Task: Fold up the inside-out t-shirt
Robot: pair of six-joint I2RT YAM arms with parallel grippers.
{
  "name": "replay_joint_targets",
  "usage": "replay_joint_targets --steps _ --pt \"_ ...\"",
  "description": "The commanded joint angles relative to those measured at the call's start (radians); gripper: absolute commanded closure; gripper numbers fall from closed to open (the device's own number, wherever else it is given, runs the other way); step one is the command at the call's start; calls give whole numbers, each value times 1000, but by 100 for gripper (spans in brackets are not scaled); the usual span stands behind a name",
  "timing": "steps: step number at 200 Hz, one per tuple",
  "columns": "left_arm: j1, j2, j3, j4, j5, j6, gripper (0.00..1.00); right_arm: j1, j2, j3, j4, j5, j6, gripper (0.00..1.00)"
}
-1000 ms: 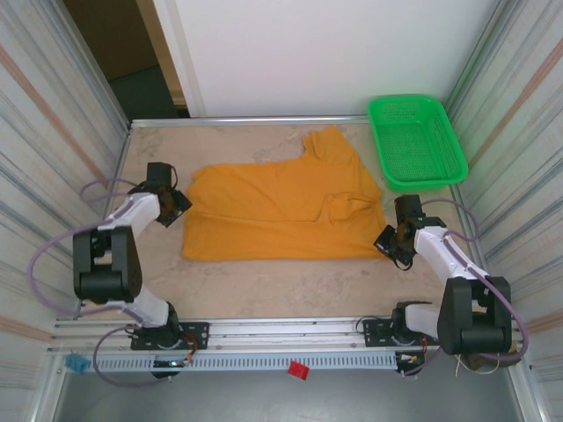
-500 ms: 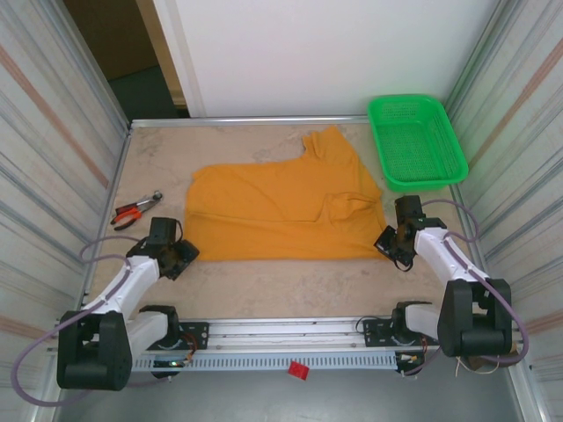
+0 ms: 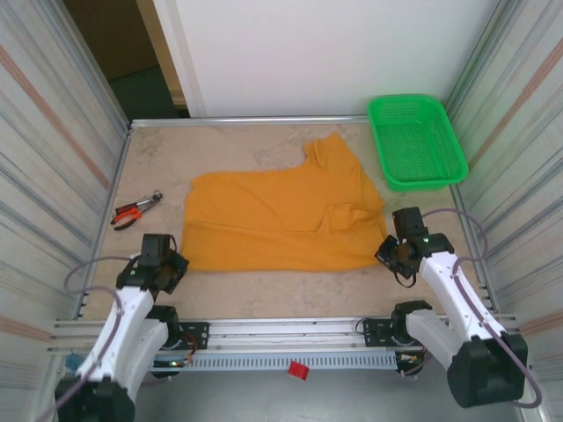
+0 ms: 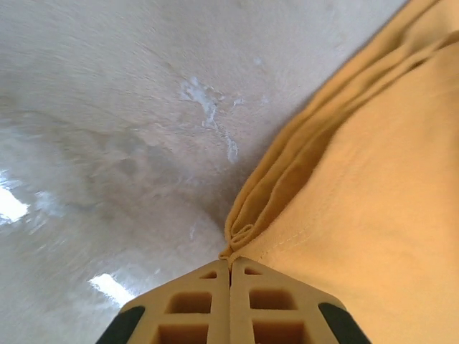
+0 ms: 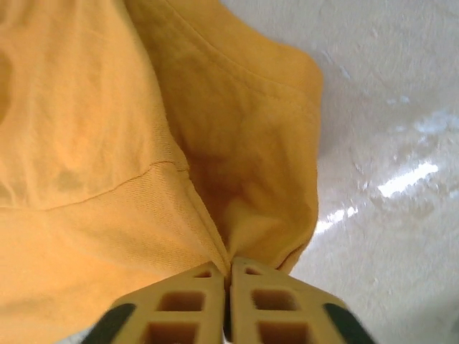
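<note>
We saw the mustard t-shirt (image 3: 281, 220) lying flat on the table (image 3: 290, 288) between the two pincers. The left gripper (image 4: 229, 264), pressed together, pinched its folded corner. The right gripper (image 5: 228, 271) pinched fabric beside a seam. Pliers (image 3: 135, 211) lay beyond the left gripper, and a green basket (image 3: 413, 145) beyond the right.

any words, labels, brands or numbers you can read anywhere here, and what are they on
No text can be read in any view.
t-shirt: plain orange cloth, no print or label showing.
green basket: no marking visible.
pliers: too small to show any brand.
red piece at the front rail: too small to tell if it bears writing.
</note>
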Motion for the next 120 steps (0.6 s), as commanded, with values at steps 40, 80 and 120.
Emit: replay_joint_targets --steps 40,80,120 --pt "25 -53 71 -163 -83 32 55 -55 -99 159 -73 80 -1 49" --pt "9 188 241 -19 -57 222 48 -120 305 319 136 -128 -262 51" --pt "-123 352 289 138 -9 198 48 -121 605 399 242 -195 -316 58"
